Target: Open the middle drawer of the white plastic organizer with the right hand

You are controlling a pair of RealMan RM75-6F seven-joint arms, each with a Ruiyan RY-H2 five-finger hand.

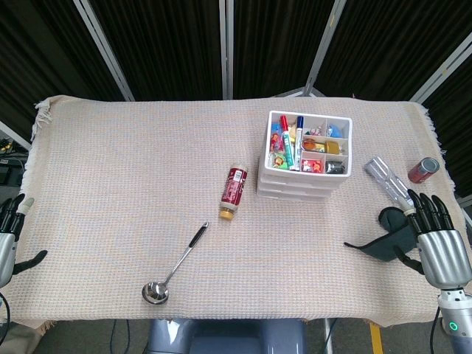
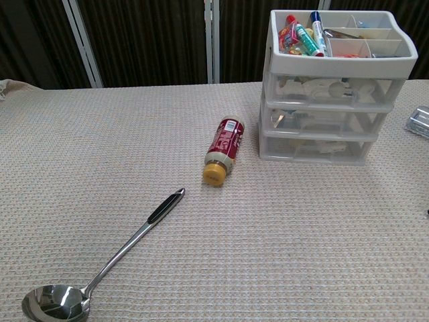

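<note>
Centrally placed toward the far right of the beige woven tablecloth [image 1: 133, 162]: the white plastic three-drawer organizer [image 1: 304, 173], with an open top tray divided into compartments and crammed with colourful markers and small items. Fronted by three translucent drawers stacked one above another in the chest view, the middle drawer [image 2: 323, 121] flush with the ones above and below it, contents dimly visible through its face. Just left of the organizer, lying on its side, a red-labelled bottle with a yellow cap [image 1: 234, 191], cap pointing toward the near edge. Further left of the organizer and nearer the front edge, a stainless steel ladle with a black handle [image 1: 171, 268], bowl at the near end, handle angled back toward the bottle. Right of the organizer, a clear plastic bottle [image 1: 385, 177] lying flat, and beyond it a red can [image 1: 422, 169] near the table's right edge. Near and to the right of the organizer, well apart from it, the right hand [image 1: 435, 240], silver with black fingers spread and pointing away, holding nothing, beside a black cloth-like object [image 1: 383, 242] on the table. Far left of the organizer, at the table's near left corner, the left hand [image 1: 10, 234], only partly in view, fingers apart, empty.
</note>
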